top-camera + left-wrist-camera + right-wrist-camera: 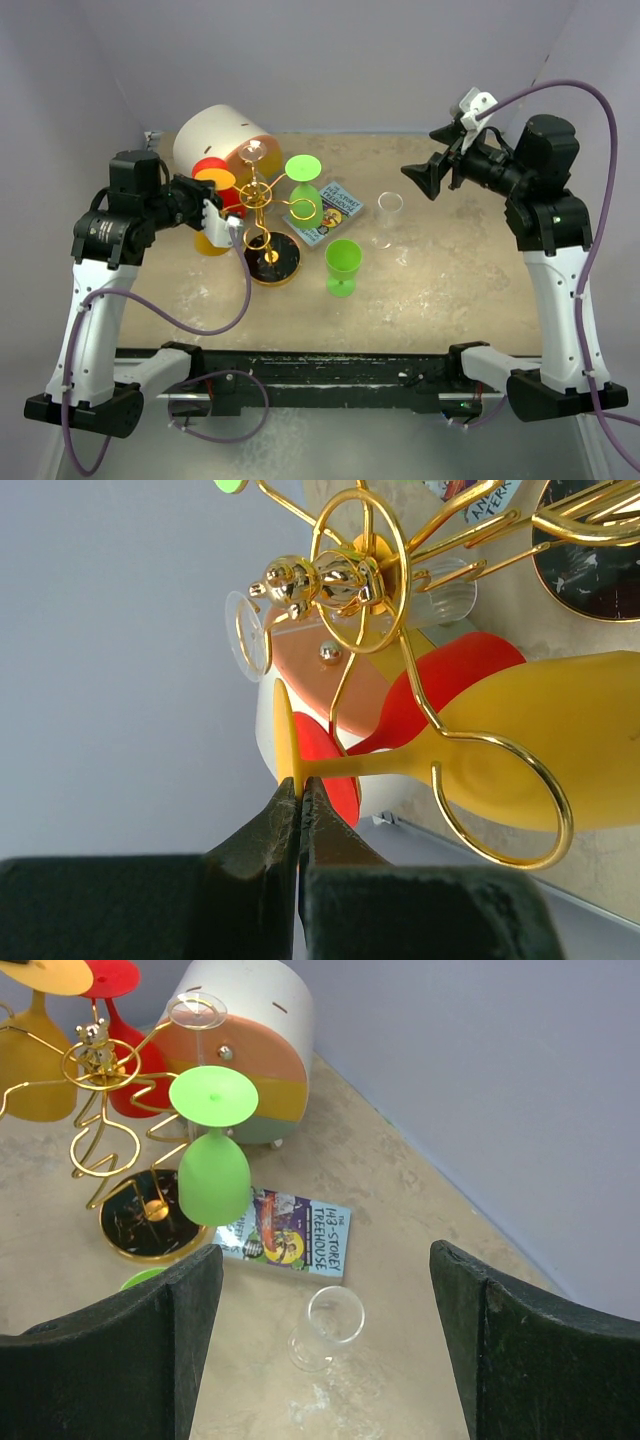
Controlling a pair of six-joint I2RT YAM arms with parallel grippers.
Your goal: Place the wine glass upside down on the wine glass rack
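Note:
The gold wire rack stands on its round black base; it also shows in the left wrist view and the right wrist view. My left gripper is shut on the foot rim of a yellow wine glass, which hangs upside down with its stem inside a ring-ended arm. In the top view the yellow glass hangs at the rack's left, by my left gripper. My right gripper is open and empty, high above a clear glass.
Red, green and clear glasses hang upside down on the rack. A big white cylinder lies behind it. A book, an upright green glass and an upright clear glass are on the table.

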